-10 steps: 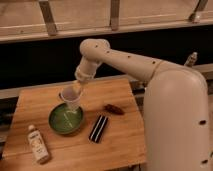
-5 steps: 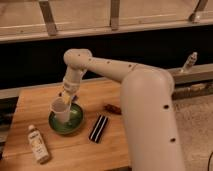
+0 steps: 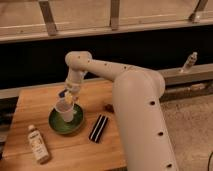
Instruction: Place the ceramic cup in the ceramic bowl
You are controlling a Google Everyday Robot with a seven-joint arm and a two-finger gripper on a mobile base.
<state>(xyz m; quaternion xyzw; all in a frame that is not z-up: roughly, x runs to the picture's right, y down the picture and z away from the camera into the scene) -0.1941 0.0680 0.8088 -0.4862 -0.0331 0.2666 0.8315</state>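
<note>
The ceramic cup (image 3: pixel 65 111), a small pale tumbler, stands upright inside the ceramic bowl (image 3: pixel 66 121), a round green dish on the wooden table's left part. My gripper (image 3: pixel 68 98) is just above the cup's rim, at the end of the white arm that reaches down from the upper right. A small blue object shows beside the gripper.
A white bottle with a label (image 3: pixel 38 145) lies near the table's front left. A black striped flat object (image 3: pixel 99 128) lies right of the bowl. A small dark brown item (image 3: pixel 108 106) sits by the arm. The wooden table (image 3: pixel 35 102) ends at left and front edges.
The cup has come down from above the bowl into it. The arm has swung further left and lower over the table.
</note>
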